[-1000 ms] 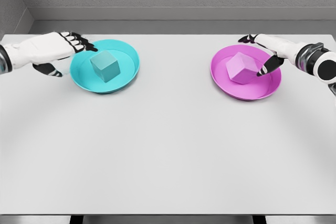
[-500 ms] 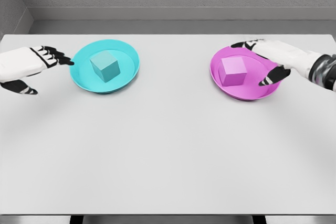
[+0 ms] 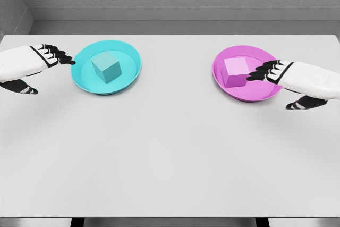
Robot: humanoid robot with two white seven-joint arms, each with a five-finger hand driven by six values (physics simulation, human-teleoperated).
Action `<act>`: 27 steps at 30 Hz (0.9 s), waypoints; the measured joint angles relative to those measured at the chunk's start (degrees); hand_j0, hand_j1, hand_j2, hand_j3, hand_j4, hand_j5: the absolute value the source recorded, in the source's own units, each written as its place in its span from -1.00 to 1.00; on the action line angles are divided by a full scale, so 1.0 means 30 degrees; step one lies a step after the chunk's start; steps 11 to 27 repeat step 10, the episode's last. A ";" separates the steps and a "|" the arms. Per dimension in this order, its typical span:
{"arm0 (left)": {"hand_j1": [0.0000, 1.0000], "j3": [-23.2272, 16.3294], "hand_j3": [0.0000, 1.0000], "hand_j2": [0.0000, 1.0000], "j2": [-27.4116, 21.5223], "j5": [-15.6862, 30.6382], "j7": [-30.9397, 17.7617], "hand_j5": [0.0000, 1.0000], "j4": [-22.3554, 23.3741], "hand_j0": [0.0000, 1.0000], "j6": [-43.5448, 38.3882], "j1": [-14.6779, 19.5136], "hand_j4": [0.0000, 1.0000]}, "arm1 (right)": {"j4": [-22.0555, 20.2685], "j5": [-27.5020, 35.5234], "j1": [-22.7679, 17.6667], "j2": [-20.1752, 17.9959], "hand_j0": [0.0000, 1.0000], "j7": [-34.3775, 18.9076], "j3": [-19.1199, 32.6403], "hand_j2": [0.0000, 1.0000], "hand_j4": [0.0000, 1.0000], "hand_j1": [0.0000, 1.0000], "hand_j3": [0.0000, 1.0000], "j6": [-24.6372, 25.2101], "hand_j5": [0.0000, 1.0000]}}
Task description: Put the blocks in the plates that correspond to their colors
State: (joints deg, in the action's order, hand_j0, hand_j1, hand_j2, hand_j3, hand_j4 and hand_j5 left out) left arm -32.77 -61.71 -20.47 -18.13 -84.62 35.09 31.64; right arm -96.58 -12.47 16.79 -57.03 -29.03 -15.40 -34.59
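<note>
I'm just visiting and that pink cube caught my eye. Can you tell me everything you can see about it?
The pink block is a plain, matte, light-magenta cube with crisp edges and no markings. It sits flat and upright inside the magenta plate, left of the plate's middle, resting on its floor. The right hand hovers just to its right with open fingers, black tips close to the block but apparently not gripping it.

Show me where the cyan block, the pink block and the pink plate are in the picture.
cyan block (image 3: 105, 67), head view, point on its front corner edge.
pink block (image 3: 235, 72), head view, point on its front face.
pink plate (image 3: 249, 95), head view, point on its bare near rim.
</note>
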 measured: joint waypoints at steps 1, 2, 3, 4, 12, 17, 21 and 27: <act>1.00 0.0005 1.00 1.00 -0.0008 -0.0003 -0.0001 1.00 -0.0010 1.00 0.0001 -0.0059 1.00 | 0.0000 0.0002 0.0058 -0.0011 1.00 0.0000 0.0034 1.00 1.00 1.00 1.00 -0.0051 1.00; 1.00 0.0014 1.00 1.00 -0.0014 -0.0003 0.0000 1.00 -0.0055 1.00 0.0001 -0.0059 1.00 | -0.0004 0.0000 0.0058 -0.0019 1.00 -0.0001 0.0059 1.00 1.00 1.00 1.00 -0.0088 1.00; 1.00 0.0019 1.00 1.00 -0.0019 -0.0003 0.0000 1.00 -0.0099 1.00 0.0000 -0.0059 1.00 | -0.0003 -0.0002 0.0058 -0.0025 1.00 -0.0001 0.0077 1.00 1.00 1.00 1.00 -0.0115 1.00; 1.00 0.0024 1.00 1.00 -0.0022 -0.0001 0.0000 1.00 -0.0130 1.00 0.0000 -0.0059 1.00 | -0.0002 -0.0003 0.0058 -0.0029 1.00 -0.0001 0.0089 1.00 1.00 1.00 1.00 -0.0134 1.00; 1.00 0.0039 1.00 1.00 -0.0029 -0.0007 0.0000 1.00 -0.0199 1.00 0.0000 -0.0118 1.00 | -0.0019 -0.0008 0.0058 -0.0037 1.00 -0.0002 0.0115 1.00 1.00 1.00 1.00 -0.0177 1.00; 1.00 0.0039 1.00 1.00 -0.0029 -0.0007 0.0000 1.00 -0.0199 1.00 0.0000 -0.0118 1.00 | -0.0019 -0.0008 0.0058 -0.0037 1.00 -0.0002 0.0115 1.00 1.00 1.00 1.00 -0.0177 1.00; 1.00 0.0039 1.00 1.00 -0.0029 -0.0007 0.0000 1.00 -0.0199 1.00 0.0000 -0.0118 1.00 | -0.0019 -0.0008 0.0058 -0.0037 1.00 -0.0002 0.0115 1.00 1.00 1.00 1.00 -0.0177 1.00; 1.00 0.0039 1.00 1.00 -0.0029 -0.0007 0.0000 1.00 -0.0199 1.00 0.0000 -0.0118 1.00 | -0.0019 -0.0008 0.0058 -0.0037 1.00 -0.0002 0.0115 1.00 1.00 1.00 1.00 -0.0177 1.00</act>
